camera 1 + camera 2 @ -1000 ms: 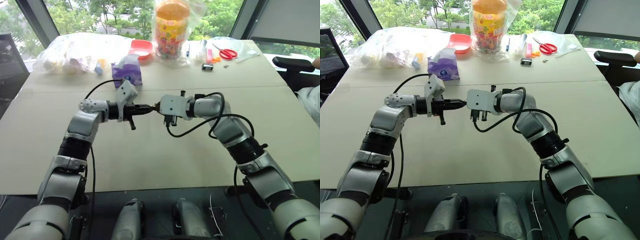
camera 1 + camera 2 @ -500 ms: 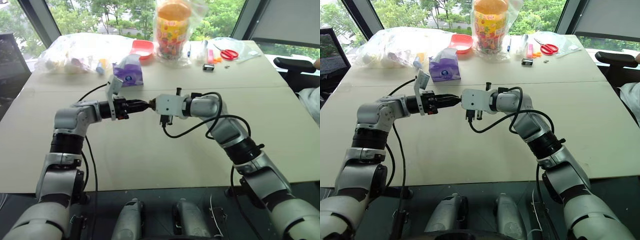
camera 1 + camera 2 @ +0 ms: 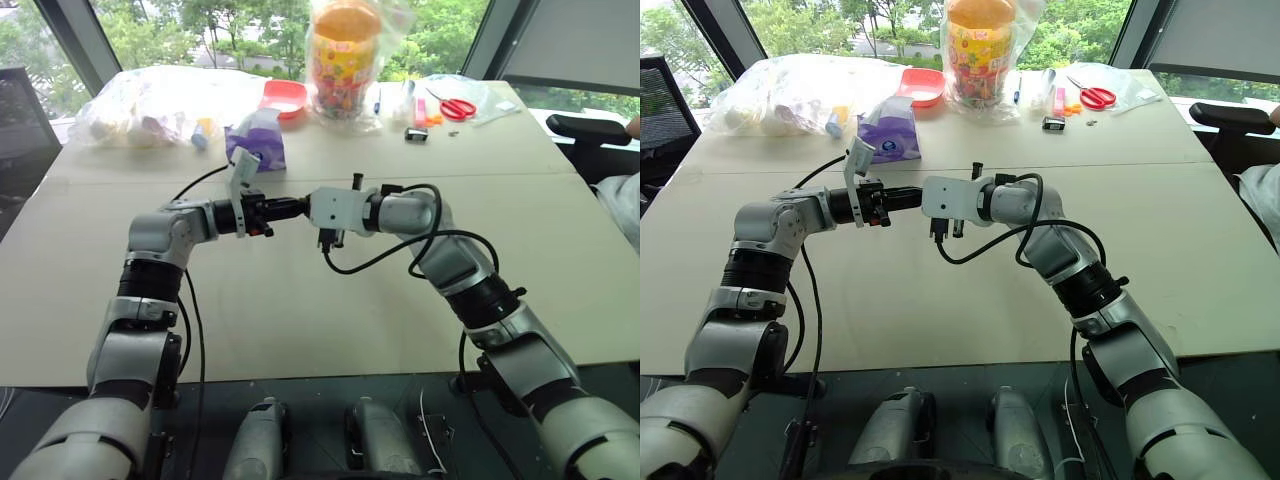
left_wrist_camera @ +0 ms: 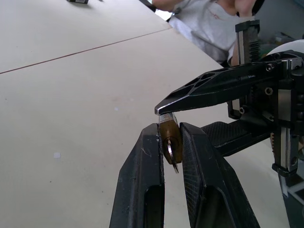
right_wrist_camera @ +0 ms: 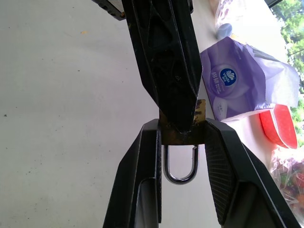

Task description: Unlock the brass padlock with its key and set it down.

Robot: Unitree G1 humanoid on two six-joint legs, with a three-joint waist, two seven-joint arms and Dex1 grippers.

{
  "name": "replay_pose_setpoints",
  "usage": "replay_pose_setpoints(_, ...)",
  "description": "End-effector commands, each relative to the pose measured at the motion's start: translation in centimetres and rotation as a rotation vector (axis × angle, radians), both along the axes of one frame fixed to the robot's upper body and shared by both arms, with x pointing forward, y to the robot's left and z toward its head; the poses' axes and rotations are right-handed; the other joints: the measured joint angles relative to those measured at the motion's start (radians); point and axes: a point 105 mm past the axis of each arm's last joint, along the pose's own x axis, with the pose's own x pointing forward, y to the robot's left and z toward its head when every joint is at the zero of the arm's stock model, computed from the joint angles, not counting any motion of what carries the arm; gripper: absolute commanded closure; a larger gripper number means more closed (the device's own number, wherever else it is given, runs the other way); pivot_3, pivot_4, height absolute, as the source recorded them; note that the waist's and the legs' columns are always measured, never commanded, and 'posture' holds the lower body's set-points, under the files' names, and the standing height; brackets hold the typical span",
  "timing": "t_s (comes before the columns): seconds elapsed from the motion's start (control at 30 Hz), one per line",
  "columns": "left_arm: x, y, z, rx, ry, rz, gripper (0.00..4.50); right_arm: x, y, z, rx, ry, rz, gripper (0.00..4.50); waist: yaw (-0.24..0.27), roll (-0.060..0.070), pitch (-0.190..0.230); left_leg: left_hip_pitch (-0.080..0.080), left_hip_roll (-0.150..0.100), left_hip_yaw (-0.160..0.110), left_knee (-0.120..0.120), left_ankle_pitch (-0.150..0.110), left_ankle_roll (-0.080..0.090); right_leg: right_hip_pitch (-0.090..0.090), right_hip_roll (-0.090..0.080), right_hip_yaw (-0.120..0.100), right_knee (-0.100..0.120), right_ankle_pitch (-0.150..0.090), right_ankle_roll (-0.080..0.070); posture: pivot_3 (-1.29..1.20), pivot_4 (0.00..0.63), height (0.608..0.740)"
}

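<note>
Both arms are meeting mid-air over the table (image 3: 300, 300). The right gripper (image 5: 183, 142) is clamping the brass padlock (image 5: 181, 134), shackle hanging between its fingers. The left gripper (image 4: 172, 142) is pinching narrowly on something thin at that same padlock, most likely its key.

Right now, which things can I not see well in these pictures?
- Keyhole: in the right wrist view, the left gripper covers the padlock.
- Key: in the left wrist view, a silver sliver sits between the left fingers; too little shows to be sure.
- Padlock, head views: too small, hidden by the right gripper.
</note>
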Motion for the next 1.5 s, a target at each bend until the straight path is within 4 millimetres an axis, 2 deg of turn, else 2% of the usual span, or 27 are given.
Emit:
replay_pose_setpoints(0.03,0.7,0.3,0.7,0.021,-0.043,0.033,4.50,-0.7,0.8,2.3,0.039,-0.064,0.038,3.78,0.000,0.000,0.000,0.000,0.000,0.000,0.000,0.000,0.000,0.000,0.000,0.000,0.000,0.000,0.000,0.00,0.150,0.740)
replay_pose_setpoints(0.1,0.9,0.5,0.7,-0.004,-0.034,0.042,4.50,-0.9,0.6,2.1,0.048,-0.030,0.045,2.76,0.000,0.000,0.000,0.000,0.000,0.000,0.000,0.000,0.000,0.000,0.000,0.000,0.000,0.000,0.000,0.00,0.150,0.740)
replay_pose_setpoints(0.13,0.8,0.6,0.8,-0.026,-0.028,0.041,4.50,-1.0,0.3,2.0,0.044,-0.016,0.044,2.47,0.000,0.000,0.000,0.000,0.000,0.000,0.000,0.000,0.000,0.000,0.000,0.000,0.000,0.000,0.000,0.00,0.150,0.740)
replay_pose_setpoints(0.27,0.5,1.1,1.0,-0.114,0.004,0.024,4.50,-1.1,-1.1,1.8,0.047,-0.003,-0.007,0.45,0.000,0.000,0.000,0.000,0.000,0.000,0.000,0.000,0.000,0.000,0.000,0.000,0.000,0.000,0.000,0.00,0.150,0.740)
replay_pose_setpoints(0.3,0.4,1.3,1.0,-0.137,0.008,0.022,4.50,-1.2,-1.5,1.8,0.054,0.009,-0.021,0.06,0.001,0.000,0.000,0.000,0.000,0.000,0.000,0.000,0.000,0.000,0.000,0.000,0.000,0.000,0.000,0.00,0.150,0.740)
replay_pose_setpoints(0.43,-0.7,1.6,2.0,-0.210,-0.006,-0.050,4.50,-2.1,-2.2,2.9,0.267,0.149,-0.068,0.06,0.001,0.000,0.000,0.000,0.000,0.000,0.000,0.000,0.000,0.000,0.000,0.000,0.000,0.000,0.000,0.00,0.150,0.740)
replay_pose_setpoints(0.53,-1.9,1.7,2.7,-0.251,-0.018,-0.125,4.50,-1.9,-3.0,4.6,0.469,0.231,-0.130,0.06,-0.002,0.000,0.000,0.000,0.000,0.000,0.000,0.000,0.000,0.000,0.000,0.000,0.001,0.000,0.000,0.00,0.150,0.740)
replay_pose_setpoints(0.6,-2.5,1.2,2.4,-0.217,-0.030,-0.169,4.50,-1.7,-3.7,5.3,0.551,0.254,-0.170,0.06,0.001,0.000,0.000,0.000,0.000,0.000,0.000,0.001,-0.001,0.000,-0.001,0.000,0.002,0.000,0.000,0.00,0.150,0.740)
replay_pose_setpoints(0.7,-2.8,0.3,3.1,-0.221,-0.042,-0.203,4.50,-1.4,-4.2,6.1,0.659,0.294,-0.209,0.06,0.003,0.000,0.000,0.001,0.000,0.000,0.000,0.001,-0.001,0.000,0.000,0.000,0.003,0.000,0.000,0.00,0.150,0.740)
replay_pose_setpoints(0.9,-3.0,0.2,3.5,-0.222,-0.052,-0.215,4.50,-1.2,-4.3,5.1,0.618,0.288,-0.247,0.06,0.000,0.000,0.000,0.001,-0.001,0.000,0.000,0.001,0.000,-0.001,0.000,0.000,0.003,0.000,0.000,0.00,0.150,0.740)
replay_pose_setpoints(1.37,-4.1,0.1,3.8,-0.216,-0.067,-0.249,4.50,-2.0,-3.5,3.1,0.540,0.369,-0.200,0.06,0.000,0.000,0.000,0.001,0.000,0.000,0.000,0.001,0.000,-0.001,0.000,0.001,0.003,0.000,0.000,0.00,0.150,0.740)
replay_pose_setpoints(1.5,-3.9,0.4,3.7,-0.214,-0.064,-0.235,4.50,-2.2,-3.6,3.0,0.541,0.409,-0.179,0.06,0.000,0.000,0.000,0.001,0.000,0.000,0.000,0.001,0.000,-0.001,0.000,0.001,0.003,0.000,0.000,0.00,0.150,0.740)
